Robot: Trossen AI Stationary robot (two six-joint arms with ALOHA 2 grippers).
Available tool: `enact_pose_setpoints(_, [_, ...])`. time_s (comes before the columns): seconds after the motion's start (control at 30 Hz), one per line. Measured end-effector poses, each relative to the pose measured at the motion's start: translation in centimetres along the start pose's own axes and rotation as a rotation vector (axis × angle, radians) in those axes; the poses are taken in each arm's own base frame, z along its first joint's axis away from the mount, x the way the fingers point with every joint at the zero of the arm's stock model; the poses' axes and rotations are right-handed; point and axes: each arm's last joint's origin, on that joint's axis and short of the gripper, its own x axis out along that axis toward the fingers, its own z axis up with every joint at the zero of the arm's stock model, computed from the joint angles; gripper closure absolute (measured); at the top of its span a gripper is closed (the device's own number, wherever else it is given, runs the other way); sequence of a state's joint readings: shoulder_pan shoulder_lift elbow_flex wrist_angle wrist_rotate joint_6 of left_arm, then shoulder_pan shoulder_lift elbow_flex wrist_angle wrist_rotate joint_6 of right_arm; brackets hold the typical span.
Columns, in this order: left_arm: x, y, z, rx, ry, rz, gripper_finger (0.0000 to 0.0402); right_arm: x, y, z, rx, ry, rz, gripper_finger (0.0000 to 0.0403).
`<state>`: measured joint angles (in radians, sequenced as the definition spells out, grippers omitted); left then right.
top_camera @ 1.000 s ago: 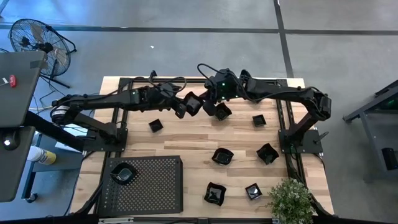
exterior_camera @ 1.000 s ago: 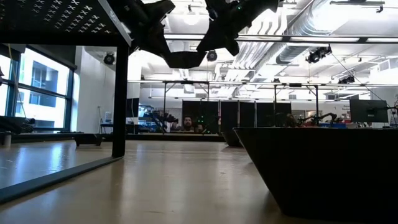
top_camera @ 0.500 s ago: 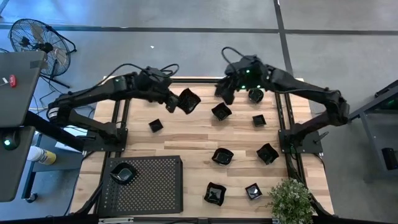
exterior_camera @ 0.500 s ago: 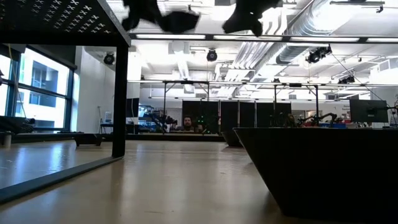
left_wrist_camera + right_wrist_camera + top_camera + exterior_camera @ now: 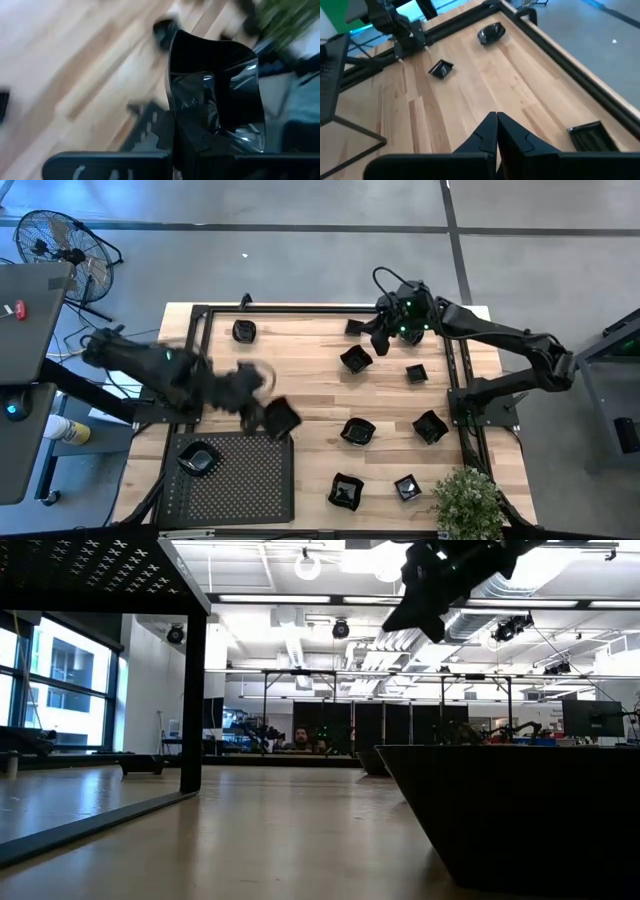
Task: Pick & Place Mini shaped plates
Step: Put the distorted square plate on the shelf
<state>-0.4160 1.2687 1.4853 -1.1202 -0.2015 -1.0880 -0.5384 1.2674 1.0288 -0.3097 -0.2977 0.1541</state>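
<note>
My left gripper (image 5: 268, 416) is shut on a glossy black square plate (image 5: 283, 418) (image 5: 215, 90), held above the far right corner of the perforated tray (image 5: 240, 480). My right gripper (image 5: 383, 332) (image 5: 496, 134) hangs shut and empty over the table's far edge, near a flat rectangular plate (image 5: 355, 327) (image 5: 590, 134). Several more mini plates rest on their bases on the wood, among them a round one (image 5: 245, 330) (image 5: 491, 33) and a square one (image 5: 441, 69). One plate (image 5: 198, 460) sits on the tray. My left gripper holds the square plate by its rim (image 5: 176, 125) at one side, pinched between the two fingers (image 5: 182, 147). The plate is lifted clear and stands tilted, its hollow turned toward the wrist camera. Blur hides how far back it reaches.
Plates lie scattered over the table's right half (image 5: 355, 360) (image 5: 415, 372) (image 5: 357, 430) (image 5: 430, 425) (image 5: 345, 492) (image 5: 407, 487). A potted plant (image 5: 465, 500) stands at the near right corner. A black frame (image 5: 200, 370) rims the table. In the low view a plate (image 5: 520, 810) looms close.
My left gripper has swung with the square plate from the far middle of the table toward the near left, ending over the tray's far right corner. My right gripper has drawn away from that plate toward the far right edge.
</note>
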Motion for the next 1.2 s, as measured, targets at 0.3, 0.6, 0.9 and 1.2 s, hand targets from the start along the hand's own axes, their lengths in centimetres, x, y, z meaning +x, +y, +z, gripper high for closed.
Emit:
enact_pose_setpoints(0.3, [0.7, -3.9, -7.8, 0.049, 0.183, -0.043, 0.0401, 0.3, -0.2, -0.4, -0.034, -0.015, 0.003, 0.0400])
enact_pose_setpoints(0.6, [0.3, -5.0, -12.1, 0.096, 0.271, -0.051, 0.0402, 0.3, -0.2, -0.4, -0.036, -0.016, 0.002, 0.0399])
enact_pose_setpoints(0.9, [0.4, -4.6, -13.9, 0.181, 0.315, 0.021, 0.0401, 0.3, -0.2, -0.3, -0.037, -0.019, 0.003, 0.0400])
enact_pose_setpoints(1.2, [2.3, -3.8, -14.8, 0.224, 0.282, 0.050, 0.0401, 0.3, -0.1, -0.3, -0.033, -0.020, 0.004, 0.0402])
